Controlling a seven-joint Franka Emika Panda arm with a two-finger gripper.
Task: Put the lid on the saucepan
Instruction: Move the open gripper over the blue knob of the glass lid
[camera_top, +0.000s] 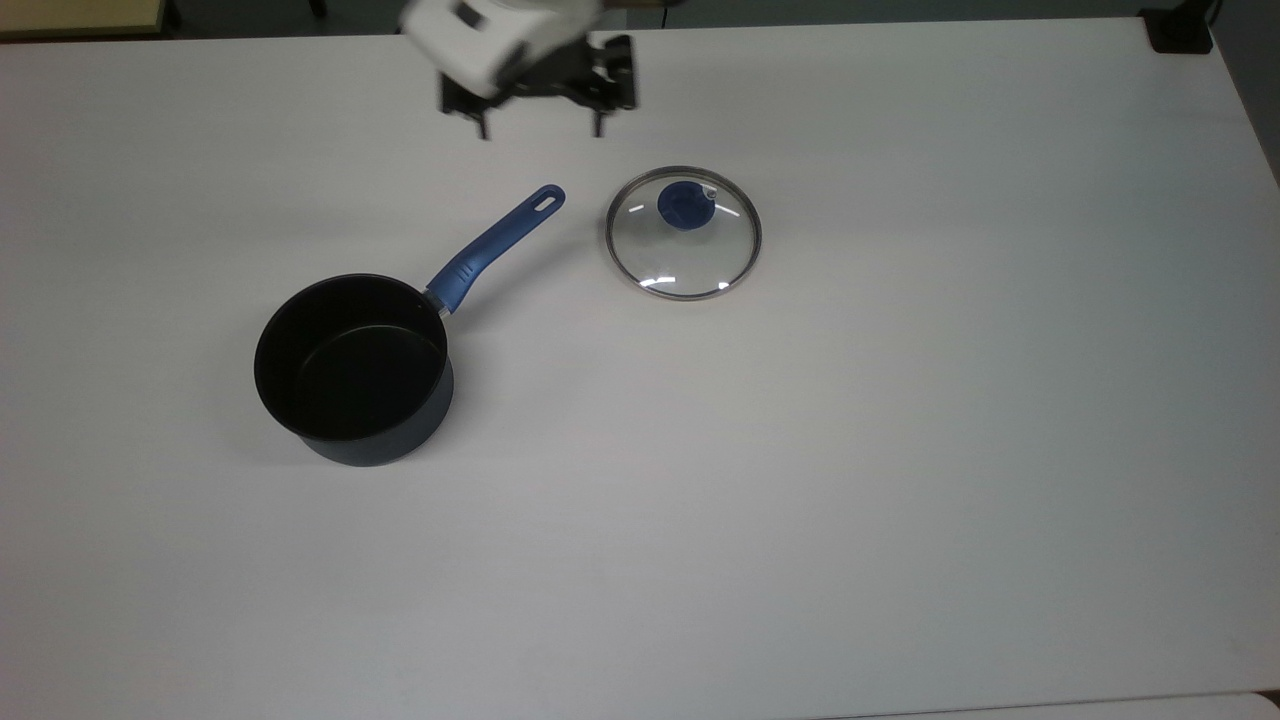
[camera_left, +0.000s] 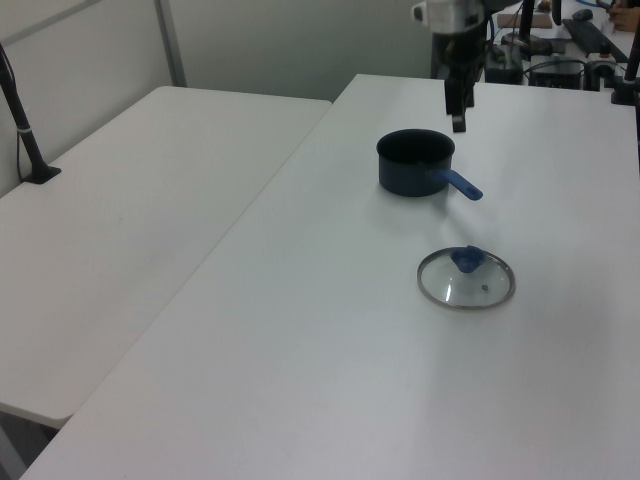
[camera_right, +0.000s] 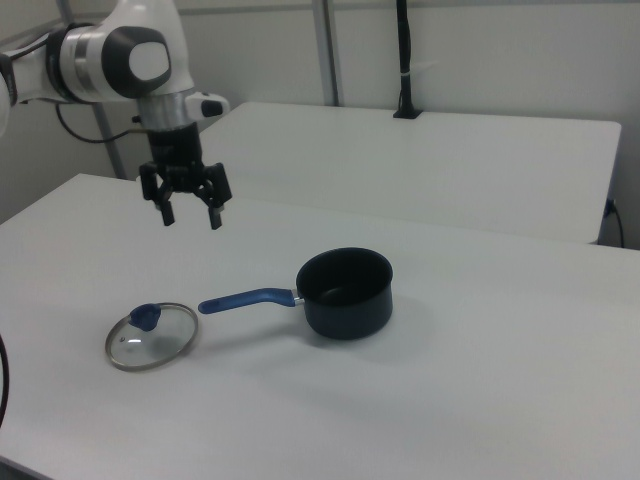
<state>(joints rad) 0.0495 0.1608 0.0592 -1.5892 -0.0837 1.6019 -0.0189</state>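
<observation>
Saucepan, nearest the top view's near edge of the tabletop, stands uncovered, so nothing looks done yet; round and black, its long blue handle slotted at the tip; beyond, the lid lies flat, clear glass in a thin steel rim, blue knob up; farthest, toward the far edge, the gripper hovers spread wide and empty.
</observation>
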